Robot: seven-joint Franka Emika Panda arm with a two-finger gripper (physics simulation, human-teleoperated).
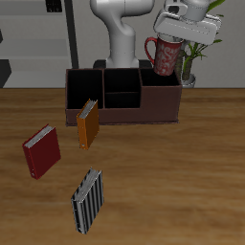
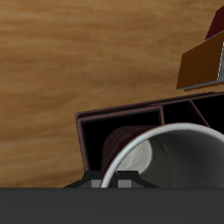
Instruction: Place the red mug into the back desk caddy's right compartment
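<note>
The red mug (image 1: 164, 55), speckled and with its handle toward the caddy's middle, hangs tilted in my gripper (image 1: 174, 38), which is shut on its rim. It hovers just above the back desk caddy (image 1: 120, 113), a low dark-brown box, over the right compartment (image 1: 159, 82), without touching it. In the wrist view the mug's whitish rim and inside (image 2: 171, 149) fill the foreground, with the caddy's dark-walled sections (image 2: 109, 131) below it. My fingertips show at the bottom of that view.
An orange book (image 1: 88, 124) stands just in front of the caddy; it also shows in the wrist view (image 2: 206, 61). A red book (image 1: 41, 151) and a striped book (image 1: 87, 201) lie nearer the front edge. A potted plant (image 1: 189, 69) stands behind the caddy, close to the mug.
</note>
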